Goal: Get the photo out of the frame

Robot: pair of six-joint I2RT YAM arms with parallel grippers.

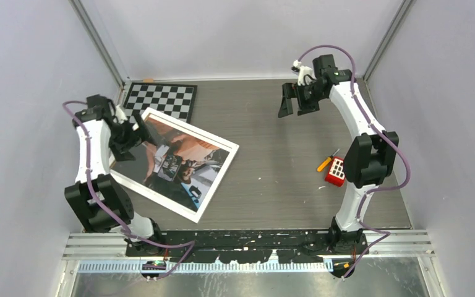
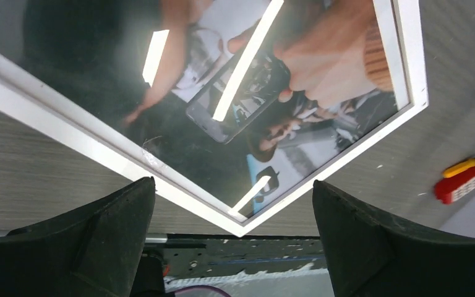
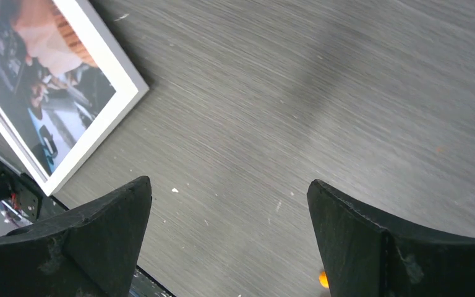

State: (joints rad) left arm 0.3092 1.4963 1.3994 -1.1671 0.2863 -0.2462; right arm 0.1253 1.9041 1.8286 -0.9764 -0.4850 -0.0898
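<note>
On the tabletop's (image 1: 272, 142) left the frame (image 2: 408, 55) lies face up, photo (image 1: 179, 162) inside; both jaws spread, I'd pinch an edge and flip

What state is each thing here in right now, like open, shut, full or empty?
frame, lying flat, front up, photo inside.
photo, face up in the frame.
left gripper, open, empty, above the frame.
right gripper, open, empty, above the table.
checkerboard, lying flat on the table.
red block, resting on the table.
orange-handled tool, lying beside the red block.
</note>
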